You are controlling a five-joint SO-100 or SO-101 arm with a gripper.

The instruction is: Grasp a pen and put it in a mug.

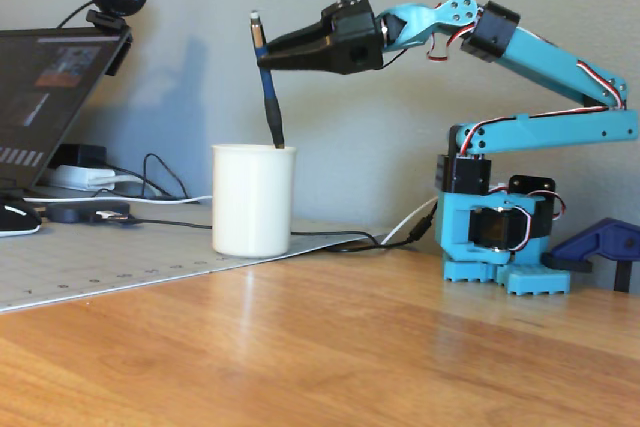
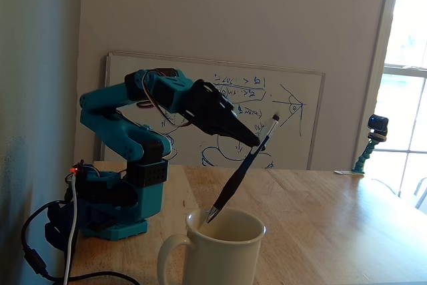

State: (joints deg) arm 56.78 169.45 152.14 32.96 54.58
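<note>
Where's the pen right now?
In both fixed views the pen is held tilted by the gripper, its tip dipping just inside the mug.

Daylight floods in from the window [image 2: 408,91], blowing it out; soft arm shadow on the wall [image 1: 200,77]; both fixed views slightly grainy.
</note>
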